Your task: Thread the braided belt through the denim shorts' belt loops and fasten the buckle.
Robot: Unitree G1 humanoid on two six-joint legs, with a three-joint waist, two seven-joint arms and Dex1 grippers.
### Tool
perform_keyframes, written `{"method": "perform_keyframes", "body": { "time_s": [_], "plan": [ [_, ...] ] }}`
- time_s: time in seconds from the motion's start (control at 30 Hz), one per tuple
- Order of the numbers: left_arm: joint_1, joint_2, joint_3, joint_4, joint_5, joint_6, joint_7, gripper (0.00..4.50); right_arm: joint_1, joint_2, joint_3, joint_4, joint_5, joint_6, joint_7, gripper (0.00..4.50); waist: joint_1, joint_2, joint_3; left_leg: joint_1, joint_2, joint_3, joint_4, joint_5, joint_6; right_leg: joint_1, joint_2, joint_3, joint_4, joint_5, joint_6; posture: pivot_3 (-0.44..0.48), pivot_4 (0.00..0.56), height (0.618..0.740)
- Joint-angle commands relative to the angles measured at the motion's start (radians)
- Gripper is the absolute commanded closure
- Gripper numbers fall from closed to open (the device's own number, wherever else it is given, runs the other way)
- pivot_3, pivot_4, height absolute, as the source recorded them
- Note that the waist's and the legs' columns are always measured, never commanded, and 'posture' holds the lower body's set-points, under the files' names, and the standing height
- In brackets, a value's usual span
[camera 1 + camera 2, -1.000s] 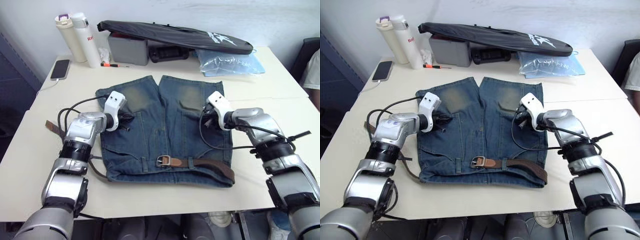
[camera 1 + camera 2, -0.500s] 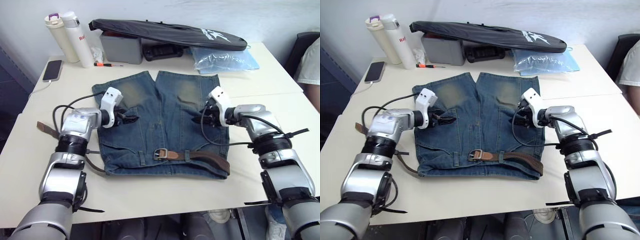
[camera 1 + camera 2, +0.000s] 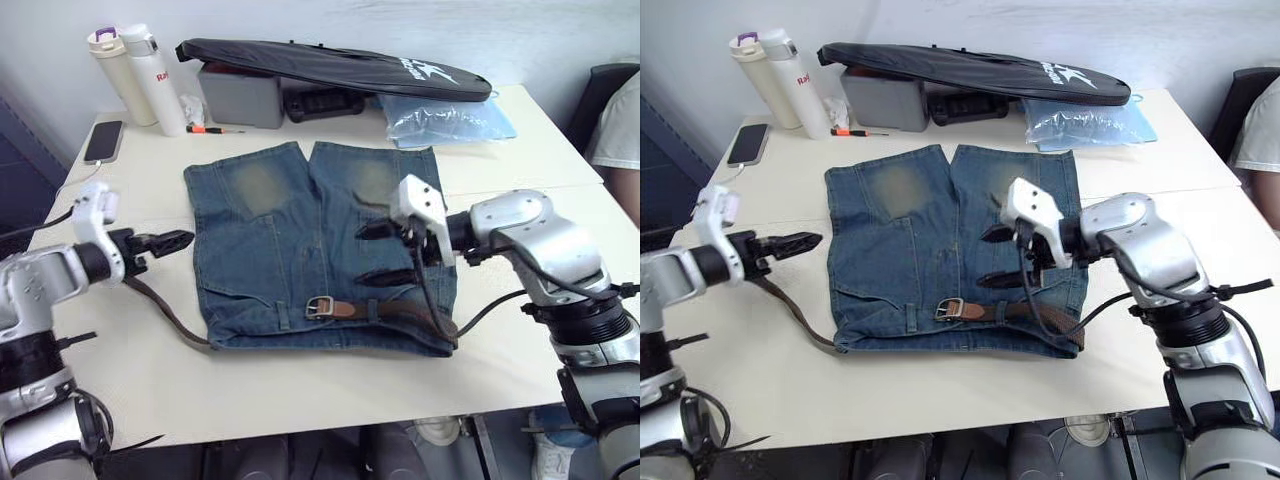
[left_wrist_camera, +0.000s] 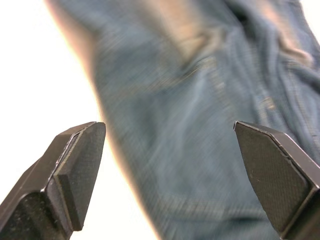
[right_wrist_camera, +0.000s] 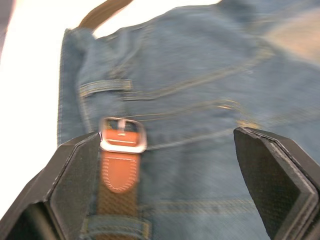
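The denim shorts (image 3: 300,230) lie flat on the table, waistband nearest me. The braided belt (image 3: 410,314) runs along the waistband under belt loops (image 3: 375,310), and the silver buckle (image 3: 322,306) sits near the middle with a tan leather end (image 5: 119,172) in it. The belt's other part trails off the shorts' left side across the table (image 3: 165,312). My left gripper (image 3: 160,248) is open, just left of the shorts. My right gripper (image 3: 378,252) is open over the right leg, above the waistband. Nothing is between either gripper's fingers.
Along the table's far edge stand two bottles (image 3: 150,70), a phone (image 3: 104,140), a grey box (image 3: 240,95), a long black bag (image 3: 330,65) and a clear blue plastic bag (image 3: 445,120). A person's sleeve (image 3: 622,125) shows at the right edge.
Both grippers went from shut to open. The left arm drew back off the shorts to their left side. The right gripper moved closer to the waistband and buckle.
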Motion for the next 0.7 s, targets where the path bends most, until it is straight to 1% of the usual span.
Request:
{"method": "perform_keyframes", "body": {
  "time_s": [0.03, 0.17, 0.3, 0.43, 0.47, 0.5, 0.53, 0.6, 0.63, 0.7],
  "plan": [
    [0.076, 0.017, 0.087, -0.144, -0.045, 0.075, 0.007, 0.00, -0.019, 0.073, 0.074, -0.042, -0.068, -0.095, -0.038, 0.03, 0.000, 0.000, 0.000, 0.000, 0.000, 0.000, 0.000, 0.000, 0.000, 0.000, 0.000, 0.001, 0.000, 0.000, 0.000, 0.000, 0.150, 0.740],
    [0.113, 0.016, 0.101, -0.247, -0.123, 0.131, -0.034, 0.00, -0.017, 0.147, 0.135, -0.074, -0.110, -0.155, -0.057, 0.03, 0.006, -0.001, 0.000, 0.000, 0.000, -0.002, 0.000, 0.000, -0.002, 0.000, 0.000, 0.000, 0.001, 0.000, -0.001, 0.000, 0.150, 0.740],
    [0.178, 0.056, 0.042, -0.340, -0.196, 0.109, -0.096, 0.00, -0.007, 0.188, 0.200, -0.082, -0.178, -0.235, -0.070, 0.03, 0.002, -0.001, -0.001, 0.000, 0.000, -0.001, 0.000, 0.000, -0.002, 0.000, 0.000, 0.001, 0.000, 0.000, -0.001, 0.000, 0.150, 0.740],
    [0.229, 0.137, -0.060, -0.391, -0.243, 0.032, -0.178, 0.00, 0.014, 0.196, 0.238, -0.084, -0.233, -0.285, -0.088, 0.03, 0.000, -0.001, -0.001, 0.000, 0.000, -0.001, -0.001, 0.000, -0.002, -0.001, 0.000, 0.000, 0.000, 0.000, -0.002, 0.000, 0.150, 0.740],
    [0.250, 0.173, -0.107, -0.405, -0.235, -0.020, -0.209, 0.00, 0.020, 0.199, 0.249, -0.076, -0.257, -0.300, -0.102, 0.03, 0.000, -0.001, -0.001, 0.000, 0.000, -0.001, -0.001, 0.000, -0.002, -0.001, 0.000, 0.001, 0.000, 0.000, -0.003, 0.000, 0.150, 0.740],
    [0.273, 0.207, -0.157, -0.415, -0.198, -0.113, -0.237, 0.00, 0.028, 0.202, 0.258, -0.066, -0.282, -0.315, -0.116, 0.03, 0.000, -0.001, -0.001, 0.000, 0.000, -0.001, -0.001, 0.000, -0.002, -0.001, 0.000, 0.001, 0.000, 0.000, -0.003, 0.000, 0.150, 0.740],
    [0.296, 0.241, -0.217, -0.419, -0.135, -0.250, -0.272, 0.00, 0.036, 0.204, 0.263, -0.060, -0.297, -0.325, -0.124, 0.03, 0.000, -0.001, -0.001, 0.000, 0.000, -0.001, -0.001, 0.000, -0.002, -0.001, 0.000, 0.001, 0.000, 0.000, -0.003, 0.000, 0.150, 0.740],
    [0.321, 0.279, -0.292, -0.414, -0.061, -0.441, -0.325, 0.00, 0.050, 0.203, 0.255, -0.064, -0.298, -0.315, -0.125, 0.03, 0.001, 0.000, -0.001, 0.000, 0.000, 0.000, -0.001, 0.000, -0.002, -0.001, 0.000, 0.002, 0.000, 0.000, -0.004, 0.000, 0.150, 0.740],
    [0.322, 0.283, -0.311, -0.406, -0.052, -0.494, -0.346, 0.00, 0.053, 0.202, 0.248, -0.069, -0.295, -0.307, -0.123, 0.03, 0.002, 0.000, -0.001, 0.000, 0.000, 0.001, -0.001, 0.000, -0.002, -0.002, 0.000, 0.002, -0.001, 0.000, -0.005, 0.000, 0.150, 0.740],
    [0.308, 0.279, -0.334, -0.386, -0.062, -0.527, -0.366, 0.00, 0.057, 0.190, 0.222, -0.085, -0.282, -0.284, -0.117, 0.03, 0.002, 0.000, -0.001, 0.000, 0.000, 0.001, -0.001, 0.000, -0.001, -0.002, 0.000, 0.001, -0.004, -0.001, -0.006, 0.000, 0.150, 0.740]
  ]
}}
